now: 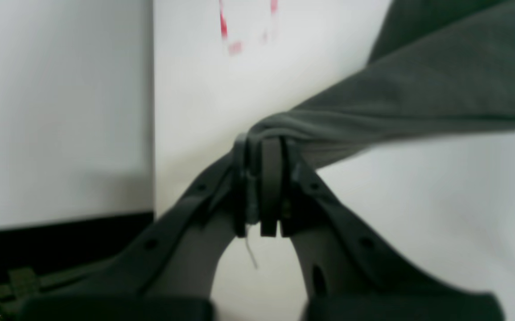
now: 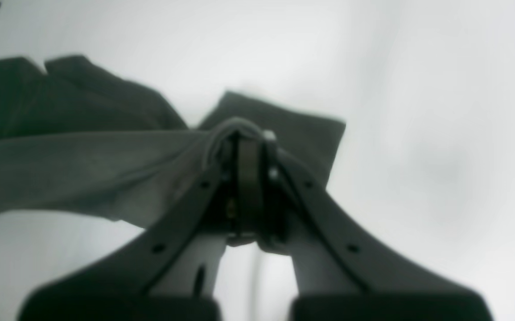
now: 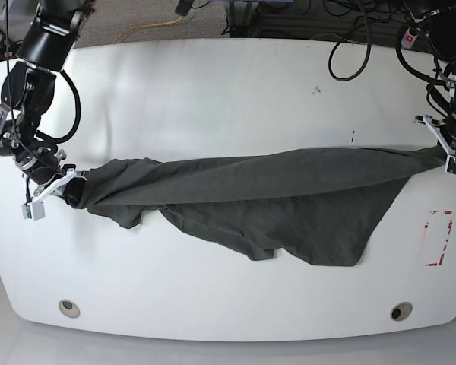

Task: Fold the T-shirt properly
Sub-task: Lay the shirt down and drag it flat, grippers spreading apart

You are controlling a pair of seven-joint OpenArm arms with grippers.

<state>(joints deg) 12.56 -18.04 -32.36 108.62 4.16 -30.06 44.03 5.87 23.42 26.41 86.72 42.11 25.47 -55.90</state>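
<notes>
Here, going left to right across the base view, the right gripper [image 3: 74,193] comes first, its two fingers [image 2: 250,191] pressed together on a bunched end of the dark grey-green T-shirt [image 3: 213,181]. One black cable [image 3: 77,106] loops beside that arm, above the fingers in the view. Below those fingers, near the white tabletop's [image 3: 152,281] lower edge, sits one round grommet [image 3: 69,309].

The single T-shirt runs between the two pairs of fingers, its upper part drawn into a long, smooth band with a few creases. Below the band, its loose fabric spreads on the tabletop in uneven, pointed flaps. Farther up, between the grippers but nearer the left one, a black cable loop [image 3: 349,78] hangs over the tabletop, clear of the fabric.

A second grommet [image 3: 401,311] lies below and inward from the left gripper [image 3: 450,152]. Its two fingers [image 1: 271,191] are pinched tight on the opposite end of the shirt. Just below these fingers, red broken strokes [image 3: 441,237] mark a rectangular outline on the tabletop.
</notes>
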